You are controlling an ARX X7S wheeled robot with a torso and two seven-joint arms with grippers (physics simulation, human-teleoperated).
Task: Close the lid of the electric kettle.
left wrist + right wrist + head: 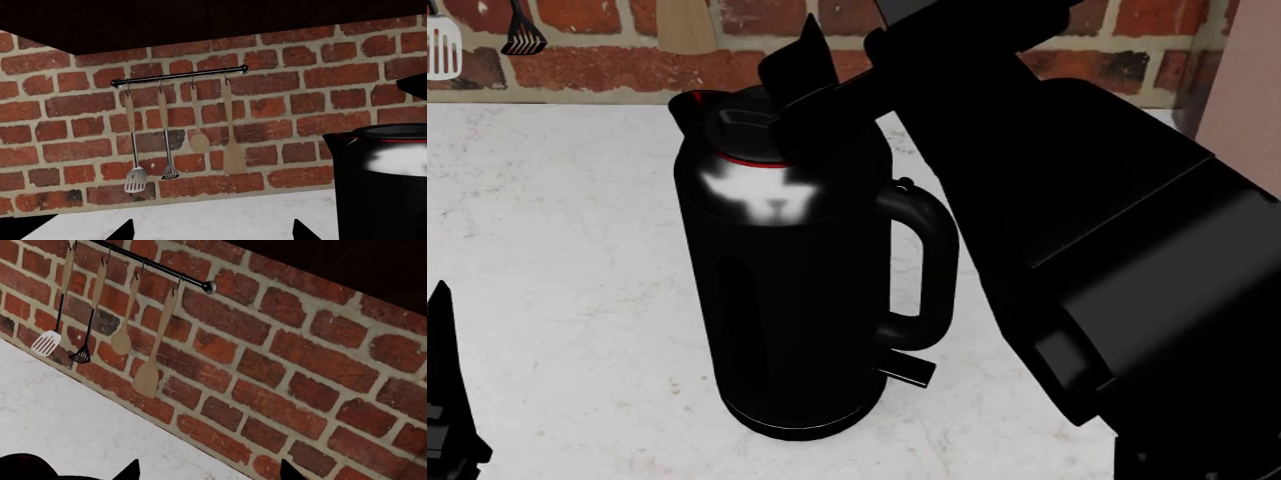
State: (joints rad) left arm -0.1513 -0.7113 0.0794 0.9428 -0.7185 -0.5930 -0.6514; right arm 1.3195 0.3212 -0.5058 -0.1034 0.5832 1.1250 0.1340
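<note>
We stand our electric kettle [787, 290] upright near the middle of the tabletop [561, 250], handle toward our right arm. Our right gripper [790, 85] hangs over the red-rimmed mouth, fingers spread and holding nothing, placed to press the lid [741, 128], which looks nearly seated. Our left gripper [213, 231] waits low and apart, fingers spread. Open tabletop surrounds the kettle; the brick wall [587, 40] stands behind.
</note>
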